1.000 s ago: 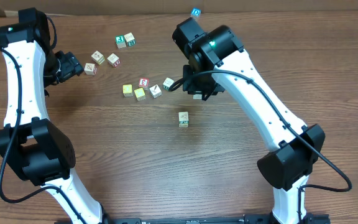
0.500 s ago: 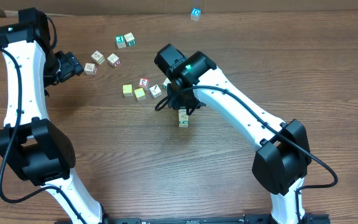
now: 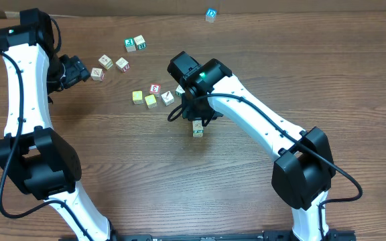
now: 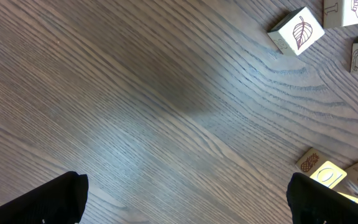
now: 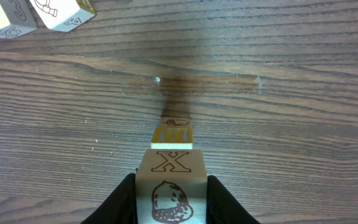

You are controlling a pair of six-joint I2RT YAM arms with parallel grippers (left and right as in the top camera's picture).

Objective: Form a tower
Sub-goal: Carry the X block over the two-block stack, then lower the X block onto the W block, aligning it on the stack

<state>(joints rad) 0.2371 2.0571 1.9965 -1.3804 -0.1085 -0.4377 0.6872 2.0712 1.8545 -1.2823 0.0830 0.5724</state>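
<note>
The tower (image 3: 198,129) is a short stack of letter cubes standing mid-table, its green-marked side facing the front. My right gripper (image 3: 194,116) hovers right over it, shut on a wooden cube (image 5: 169,165) marked with an X and an acorn. In the right wrist view this held cube sits just above the tower's top cube (image 5: 173,134), which has yellow lettering. Whether the two touch I cannot tell. My left gripper (image 3: 79,69) is far off at the upper left, open and empty, with its dark fingers (image 4: 48,199) spread wide over bare wood.
Loose cubes lie left of the tower: a yellow pair (image 3: 144,99), a red-marked one (image 3: 155,88) and another cube (image 3: 167,98). Several more lie further back (image 3: 131,45) (image 3: 122,64) (image 3: 97,74). A blue cube (image 3: 210,14) sits at the far edge. A leaf cube (image 4: 296,32) shows near the left gripper.
The right arm has swung left with its cube, from beside the loose cubes to directly above the tower, then nearly stopped. The left arm has not moved.
</note>
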